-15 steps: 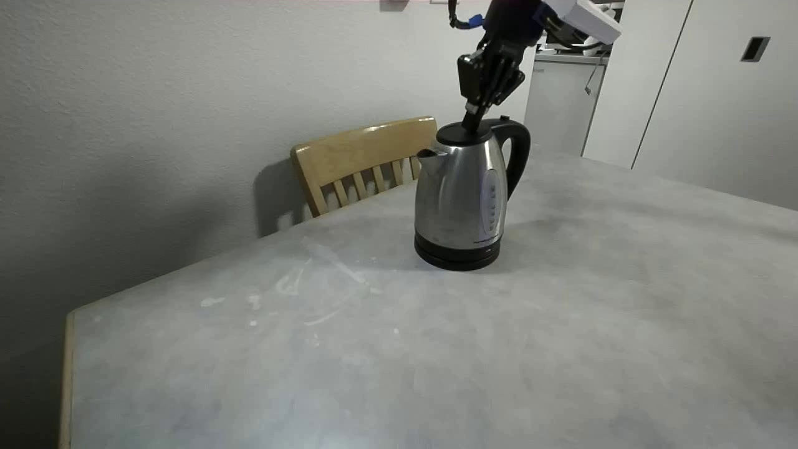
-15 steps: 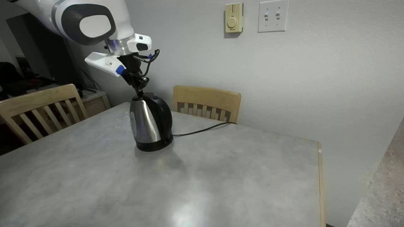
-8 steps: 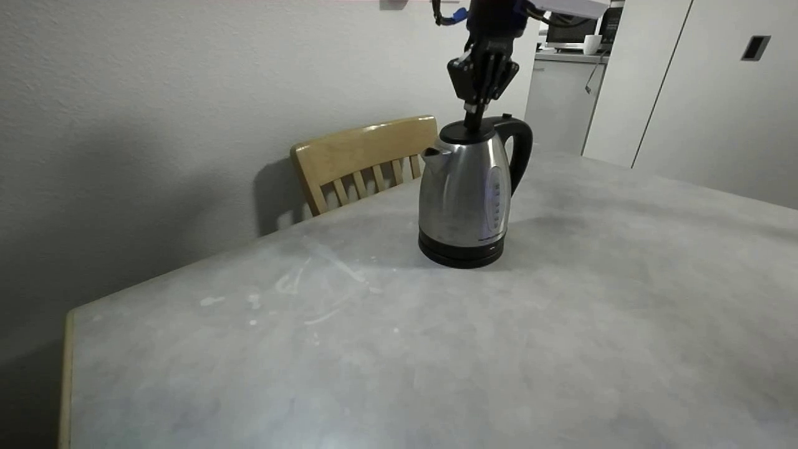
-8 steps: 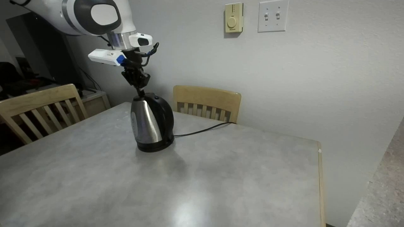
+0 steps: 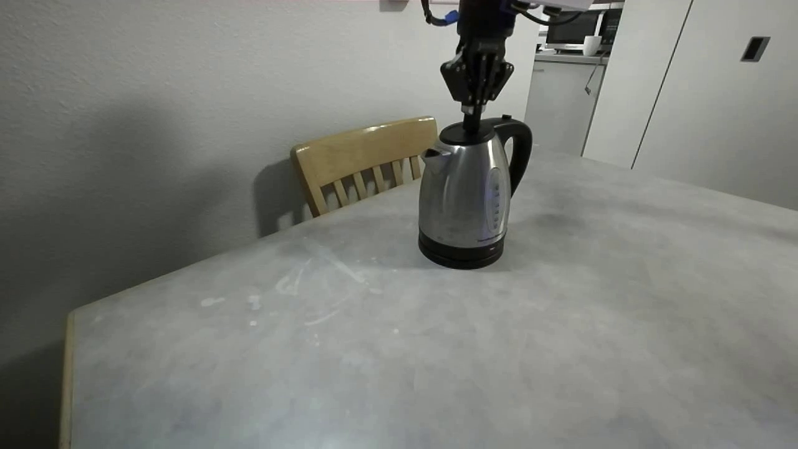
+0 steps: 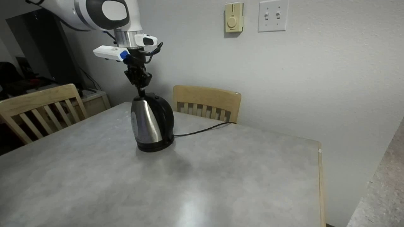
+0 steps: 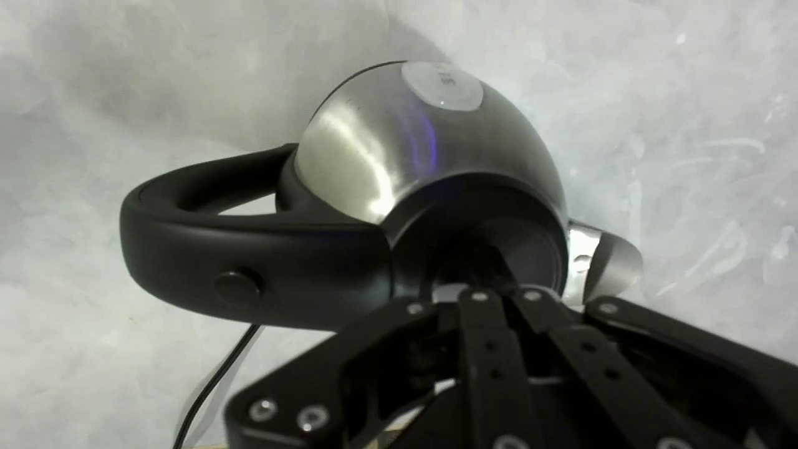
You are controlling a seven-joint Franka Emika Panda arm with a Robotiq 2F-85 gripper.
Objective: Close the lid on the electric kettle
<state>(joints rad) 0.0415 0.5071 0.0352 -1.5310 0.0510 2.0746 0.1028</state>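
The electric kettle [image 5: 460, 199] is brushed steel with a black base and black handle, upright on the grey table. It also shows in an exterior view [image 6: 145, 123] and in the wrist view [image 7: 424, 137]. Its black lid [image 5: 450, 136] lies flat in the kettle's top, down in its rim; the wrist view shows part of the lid [image 7: 533, 249] beside my fingers. My gripper [image 5: 472, 126] points straight down, fingers together with nothing between them, tips touching or very close to the lid. It also shows in an exterior view [image 6: 141, 93]. The fingers hide part of the lid.
The table [image 5: 374, 362] has a wooden chair [image 5: 368, 149] against its wall side and another chair [image 6: 41, 107] nearby. A black cord [image 6: 205, 129] runs from the kettle's base to the table edge. The kettle's handle [image 7: 249, 249] stands beside my fingers in the wrist view.
The wrist has swung from a tilt to nearly vertical, its tips staying at the lid. The kettle has shifted slightly on the table. The lid stays flat.
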